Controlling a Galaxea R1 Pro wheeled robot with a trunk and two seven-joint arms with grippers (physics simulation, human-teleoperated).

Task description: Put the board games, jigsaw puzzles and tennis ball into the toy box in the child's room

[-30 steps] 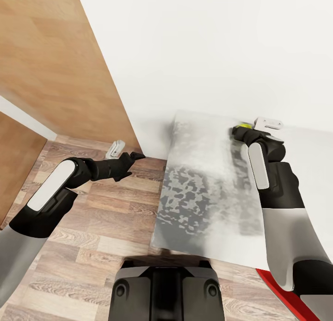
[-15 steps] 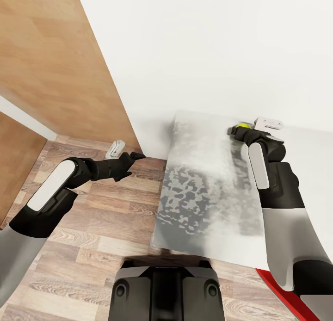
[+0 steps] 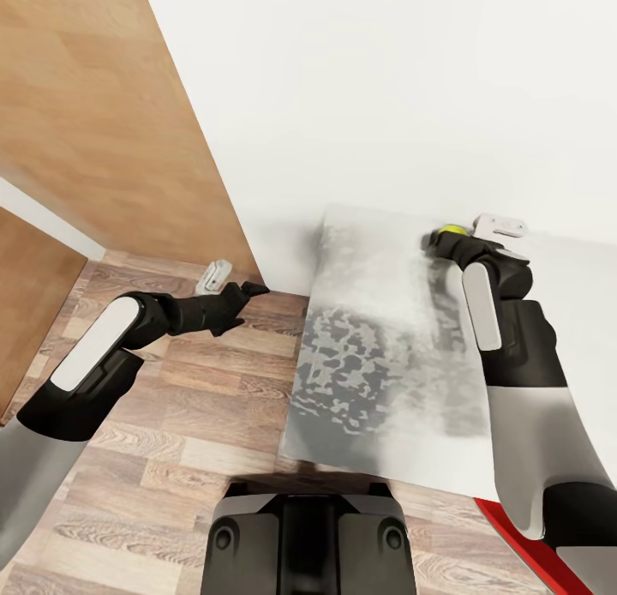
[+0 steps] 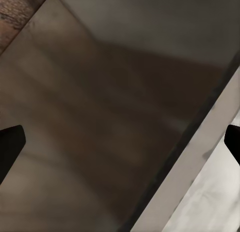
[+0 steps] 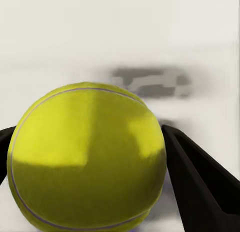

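Tennis ball (image 5: 87,159): bright yellow-green, pale curved seam, half shadowed. Location: clamped between right gripper (image 3: 439,239) fingers (image 5: 197,184), over grey table (image 3: 377,355) by wall. Left gripper (image 3: 254,288): jaws spread, empty.

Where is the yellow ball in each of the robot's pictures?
Head view: the tennis ball peeks out at the tip of the right gripper, upper right, over the table.
Left wrist view: not in it.
Right wrist view: the ball is big, lower left of centre, between the black fingers.
Shared landmark: the right gripper's black fingers around the ball.
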